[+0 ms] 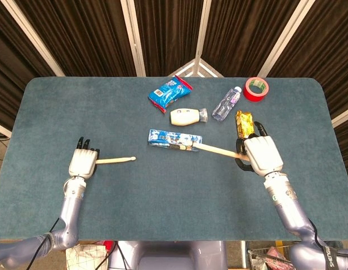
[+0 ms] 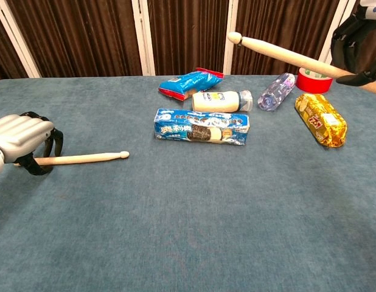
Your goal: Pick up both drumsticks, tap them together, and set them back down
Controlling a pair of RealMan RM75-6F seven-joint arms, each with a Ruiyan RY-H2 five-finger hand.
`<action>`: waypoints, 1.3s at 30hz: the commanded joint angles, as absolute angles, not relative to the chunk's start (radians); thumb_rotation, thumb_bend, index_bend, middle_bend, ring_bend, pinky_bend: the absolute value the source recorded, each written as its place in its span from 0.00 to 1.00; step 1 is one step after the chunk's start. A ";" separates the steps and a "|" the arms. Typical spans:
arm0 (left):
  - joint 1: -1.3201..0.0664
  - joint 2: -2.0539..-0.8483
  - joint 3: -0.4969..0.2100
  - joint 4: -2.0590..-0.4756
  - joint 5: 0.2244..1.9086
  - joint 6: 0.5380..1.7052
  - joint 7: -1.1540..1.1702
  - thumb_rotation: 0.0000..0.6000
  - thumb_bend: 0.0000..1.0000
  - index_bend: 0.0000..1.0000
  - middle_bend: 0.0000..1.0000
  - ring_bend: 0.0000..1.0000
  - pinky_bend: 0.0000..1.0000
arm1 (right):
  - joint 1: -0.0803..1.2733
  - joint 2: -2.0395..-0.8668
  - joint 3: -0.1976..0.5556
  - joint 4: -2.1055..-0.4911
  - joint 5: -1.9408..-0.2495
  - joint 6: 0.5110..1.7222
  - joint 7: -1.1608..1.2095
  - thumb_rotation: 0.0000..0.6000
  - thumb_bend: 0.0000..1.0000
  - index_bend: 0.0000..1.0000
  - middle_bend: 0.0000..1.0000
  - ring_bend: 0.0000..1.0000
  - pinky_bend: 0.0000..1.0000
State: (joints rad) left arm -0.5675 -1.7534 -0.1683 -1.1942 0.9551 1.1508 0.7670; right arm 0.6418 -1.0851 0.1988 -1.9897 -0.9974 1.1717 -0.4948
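Chest view | right hand [image 2: 357, 48] gripping raised stick [image 2: 285, 56], tip clear of table [image 2: 194, 219] | left hand [image 2: 20, 141] curling over second stick [image 2: 84, 159], grasp undeterminable

Both arms come up from the near edge of the table, forearms angled inward, palms facing down. The left hand [image 1: 83, 163] sits low near the table surface, with its fingers [image 2: 53, 142] curled down around the butt end of a drumstick [image 2: 78, 159] that's lying flat. The right hand [image 1: 262, 154] is up in the air, well off the table, fingers [image 2: 344, 42] wrapped around the other drumstick [image 2: 285, 56] so it sticks out to the left, tip raised.
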 commanded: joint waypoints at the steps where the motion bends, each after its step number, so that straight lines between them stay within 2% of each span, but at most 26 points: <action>1: -0.567 -1.752 -0.166 -1.197 0.954 1.156 0.779 1.00 0.45 0.48 0.50 0.12 0.03 | 0.642 -1.085 0.199 -1.991 -0.997 1.173 -0.497 1.00 0.47 0.70 0.61 0.42 0.07; 39: -0.577 -1.758 -0.135 -1.218 0.922 1.201 0.949 1.00 0.52 0.54 0.54 0.13 0.03 | 0.641 -1.078 0.196 -1.992 -0.989 1.180 -0.509 1.00 0.47 0.71 0.62 0.42 0.07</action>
State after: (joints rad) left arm -0.5766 -1.7558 -0.1368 -1.2219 0.9200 1.1957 0.9436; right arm 0.6409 -1.0772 0.1959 -1.9912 -0.9890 1.1792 -0.5084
